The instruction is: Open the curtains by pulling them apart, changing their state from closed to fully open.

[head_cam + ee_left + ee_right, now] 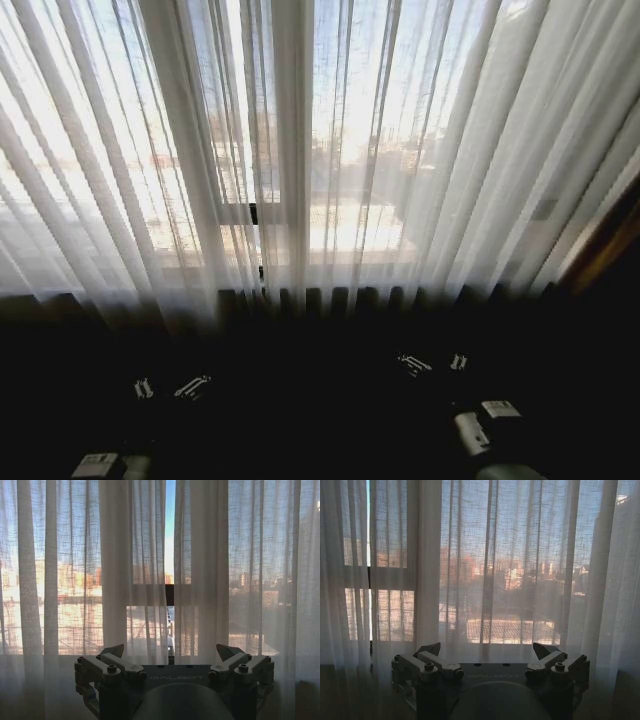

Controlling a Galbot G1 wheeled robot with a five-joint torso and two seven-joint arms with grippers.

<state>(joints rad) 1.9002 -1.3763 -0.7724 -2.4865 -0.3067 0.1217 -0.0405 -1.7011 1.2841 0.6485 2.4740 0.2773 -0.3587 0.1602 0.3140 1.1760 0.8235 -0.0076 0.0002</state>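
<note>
Overhead, from the head view, we see the curtains (pixel 330 150) hanging closed across the window frame (pixel 255 212), their pleats falling to a dark sill line. Both grippers sit low in shadow, well short of the fabric: the left gripper (pixel 168 388) below the left panel, the right gripper (pixel 433 364) below the right panel. Nothing lies between either pair of jaws.

Next, the left wrist view: the left gripper (pixel 171 655) has its jaws spread wide and empty. Straight ahead of the gap between the jaws we find the seam where the left panel (pixel 132 570) and the right panel (pixel 200 570) meet, a thin slit of sky showing between their inner edges. The cloth stands apart from the jaws, untouched.

Then the right wrist view: the right gripper (pixel 487 652) also has its jaws parted and holds nothing. Ahead of the jaws hangs the broad body of one panel (pixel 510 565); the seam and frame lie off beyond one jaw, toward the side of the view.

We judge the task to be at its approach step, with no pulling begun. The next move, in our reading, calls for advancing each gripper until an inner panel edge passes between its jaws, closing on a fold of the thin fabric, and drawing outward; sheer cloth may slip from a shallow grip.
</note>
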